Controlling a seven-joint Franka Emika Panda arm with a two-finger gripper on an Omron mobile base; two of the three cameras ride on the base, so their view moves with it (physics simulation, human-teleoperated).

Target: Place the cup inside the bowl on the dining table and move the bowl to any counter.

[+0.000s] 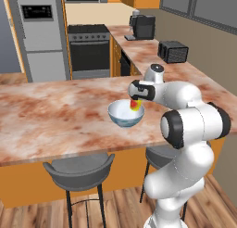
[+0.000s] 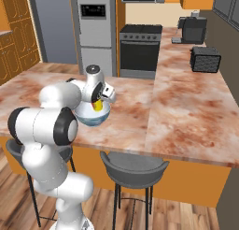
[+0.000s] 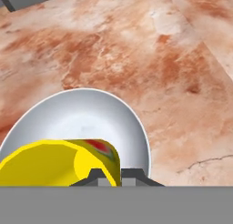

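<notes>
Holding the cup [image 3: 59, 161], my pincer [image 3: 110, 176] is pressed together on its rim wall, with the two dark tips meeting at 6 o'clock in the hand view. The cup is yellow with a red mark on its side, and it hangs over the open mouth of the bowl [image 3: 82, 118]. I cannot tell if the cup touches the inside of the bowl or is a little above it.

In the left base view the cup [image 1: 134, 104] is at the 1 o'clock edge of the bowl [image 1: 125, 116], just under my pincer [image 1: 135, 99]. In the right base view the cup [image 2: 97, 105] is seen between the pincer [image 2: 99, 101] and the bowl [image 2: 93, 116], partly hidden by my white arm.

The bowl stands upright on the dining bench [image 1: 51, 116], near its front edge. Two grey stools [image 1: 78, 169] stand below this edge, nearest to the camera.

Farther away, at about 1 o'clock from the bowl in the left base view, the counter [image 1: 148, 53] carries a black toaster [image 1: 173, 51] and, beyond it, a dark coffee machine [image 1: 141, 27]. At 11 o'clock, far behind, are the oven [image 1: 90, 51] and a grey refrigerator [image 1: 39, 32].
</notes>
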